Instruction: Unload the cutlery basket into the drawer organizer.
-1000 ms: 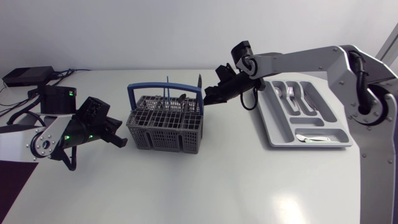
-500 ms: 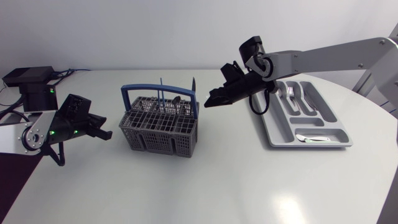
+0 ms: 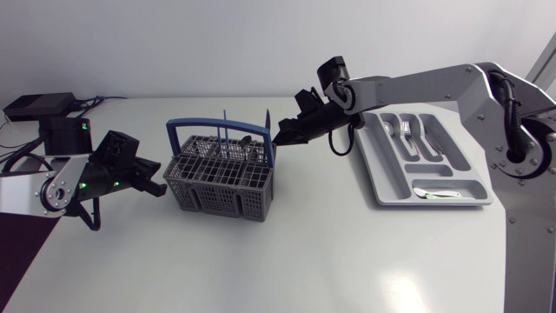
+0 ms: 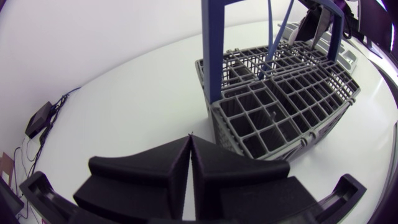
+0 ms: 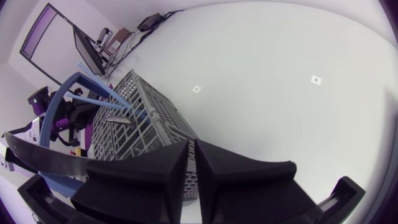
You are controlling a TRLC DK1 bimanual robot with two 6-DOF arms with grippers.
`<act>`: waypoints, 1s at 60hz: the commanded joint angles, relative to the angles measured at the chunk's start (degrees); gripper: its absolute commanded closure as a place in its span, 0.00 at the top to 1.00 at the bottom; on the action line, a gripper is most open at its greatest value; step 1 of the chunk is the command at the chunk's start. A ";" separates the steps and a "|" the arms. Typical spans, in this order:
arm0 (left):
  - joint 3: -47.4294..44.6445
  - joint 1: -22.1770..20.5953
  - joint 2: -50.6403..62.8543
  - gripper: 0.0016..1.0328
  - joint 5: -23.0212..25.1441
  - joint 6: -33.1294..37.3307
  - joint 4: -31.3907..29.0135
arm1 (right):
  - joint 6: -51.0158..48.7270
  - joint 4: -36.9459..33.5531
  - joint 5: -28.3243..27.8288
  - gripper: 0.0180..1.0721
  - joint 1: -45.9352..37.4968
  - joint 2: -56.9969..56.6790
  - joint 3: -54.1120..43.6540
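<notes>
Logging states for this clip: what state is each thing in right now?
cutlery basket: upright, not empty
drawer organizer: flat, partly filled
knife: standing in the cutlery basket
left gripper: fingers shut, empty
right gripper: fingers slightly apart, empty

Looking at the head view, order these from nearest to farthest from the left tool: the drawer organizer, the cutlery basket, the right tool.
From the left tool:
1. cutlery basket, just beside it, toward the table's middle.
2. right tool, at the basket's far side.
3. drawer organizer, farthest, on the table's right side.
</notes>
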 commanded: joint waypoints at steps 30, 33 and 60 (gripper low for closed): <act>4.72 -4.71 5.02 0.09 0.50 -0.75 1.12 | -1.58 1.23 -1.92 0.14 4.16 -12.37 -17.31; 4.81 -5.41 5.19 0.09 0.50 -0.92 1.12 | -1.67 1.59 -1.92 0.14 4.51 -13.60 -18.98; 14.39 -16.04 11.87 0.08 -2.40 -2.15 -1.52 | -2.81 0.97 -1.48 0.14 2.40 -29.25 -35.77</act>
